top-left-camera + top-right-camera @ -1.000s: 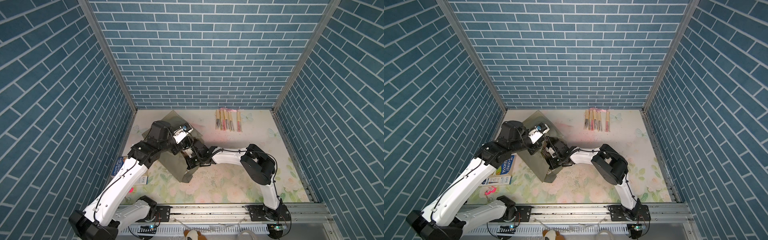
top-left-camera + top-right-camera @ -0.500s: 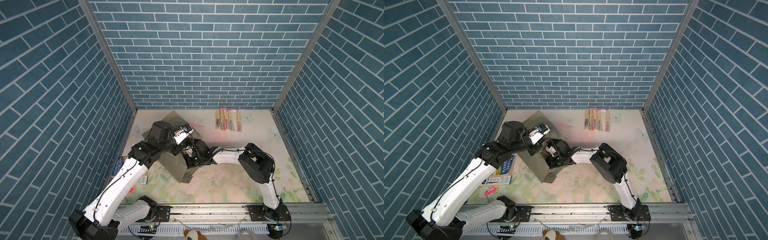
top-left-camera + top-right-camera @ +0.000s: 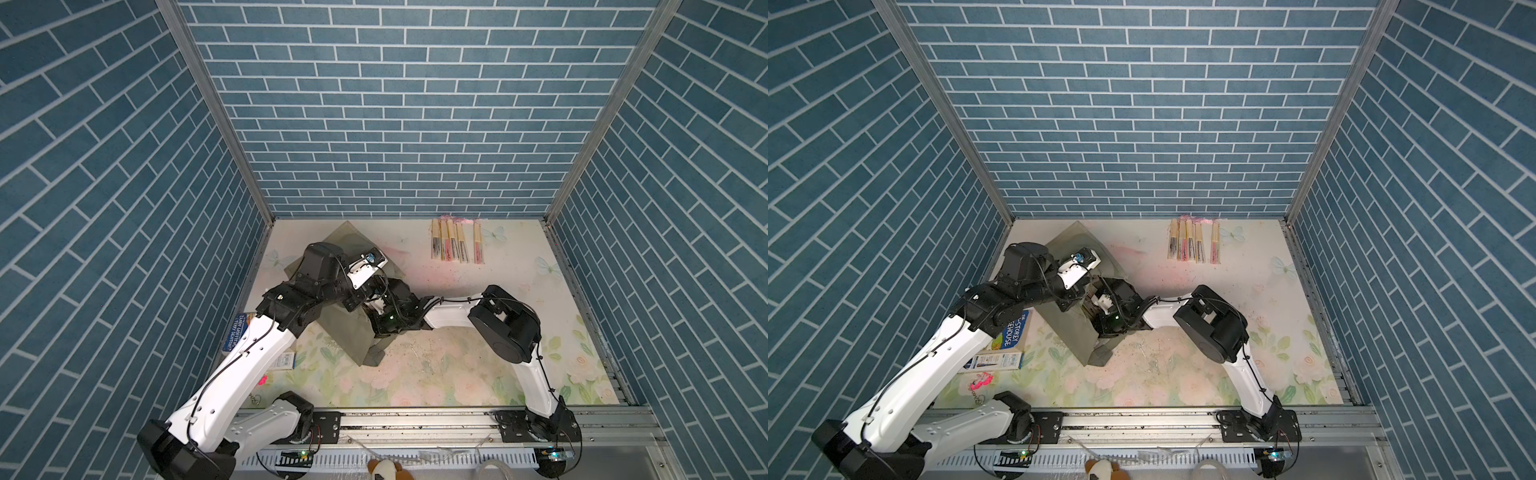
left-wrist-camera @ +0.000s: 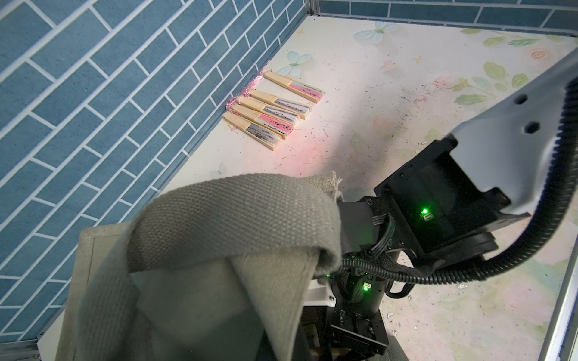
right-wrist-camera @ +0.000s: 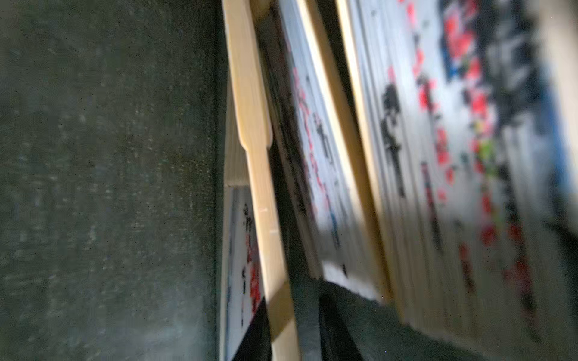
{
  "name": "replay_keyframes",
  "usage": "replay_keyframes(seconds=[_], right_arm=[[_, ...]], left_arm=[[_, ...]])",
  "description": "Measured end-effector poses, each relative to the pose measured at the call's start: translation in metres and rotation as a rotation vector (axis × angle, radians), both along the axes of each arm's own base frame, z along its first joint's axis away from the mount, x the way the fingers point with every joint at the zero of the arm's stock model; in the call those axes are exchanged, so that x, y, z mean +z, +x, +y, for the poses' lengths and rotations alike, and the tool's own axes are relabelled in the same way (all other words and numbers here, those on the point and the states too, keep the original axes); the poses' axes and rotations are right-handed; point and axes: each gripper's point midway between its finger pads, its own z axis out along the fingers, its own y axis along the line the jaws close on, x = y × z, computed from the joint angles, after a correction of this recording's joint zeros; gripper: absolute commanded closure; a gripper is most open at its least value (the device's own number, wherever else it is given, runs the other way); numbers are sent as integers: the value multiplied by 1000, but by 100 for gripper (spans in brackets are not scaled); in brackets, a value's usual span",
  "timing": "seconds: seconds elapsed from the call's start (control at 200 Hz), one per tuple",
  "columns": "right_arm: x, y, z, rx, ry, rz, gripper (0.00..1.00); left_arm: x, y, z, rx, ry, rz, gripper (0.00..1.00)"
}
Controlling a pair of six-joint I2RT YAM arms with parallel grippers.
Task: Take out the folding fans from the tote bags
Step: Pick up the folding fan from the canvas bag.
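The grey-green soft fabric tote bag (image 3: pixel 353 332) sits on the floral-print desk (image 3: pixel 457 365) toward 10 o'clock. Five closed bamboo folding fans (image 3: pixel 455 247) lie side by side at 1 o'clock near the brick-patterned back wall (image 3: pixel 395 124), well apart from the bag. More closed fans (image 5: pixel 259 156) lie inside it. A blue printed book (image 3: pixel 1013 328) lies at 9 o'clock beside the bag, with a small flat card box (image 3: pixel 994 360) just before it, at 8 o'clock.

blue book (image 3: pixel 1014 330), small white box (image 3: pixel 995 360), pink keychain (image 3: pixel 981 380), floral tabletop (image 3: pixel 1163 382), blue brick walls (image 3: pixel 1142 124)
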Motion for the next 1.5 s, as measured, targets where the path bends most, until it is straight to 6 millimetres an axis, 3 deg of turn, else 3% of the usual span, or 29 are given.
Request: replay_keyframes(seconds=[0.285, 0.45, 0.825, 1.1, 1.25, 1.5], right_arm=[[7, 0, 4, 7, 37, -2, 88], [14, -3, -7, -4, 18, -22, 91], [49, -25, -65, -1, -36, -137, 94], [47, -46, -116, 11, -100, -216, 97], [44, -46, -112, 11, -101, -225, 98], [56, -46, -92, 23, -64, -246, 98]], left_arm=[[0, 0, 0, 0, 1, 0, 100], [0, 0, 0, -3, 2, -2, 100], [8, -1, -8, -32, -21, -33, 100], [9, 0, -9, -33, -23, -40, 100], [7, 1, -9, -31, -14, -38, 100], [10, 2, 1, -31, 93, -26, 100]])
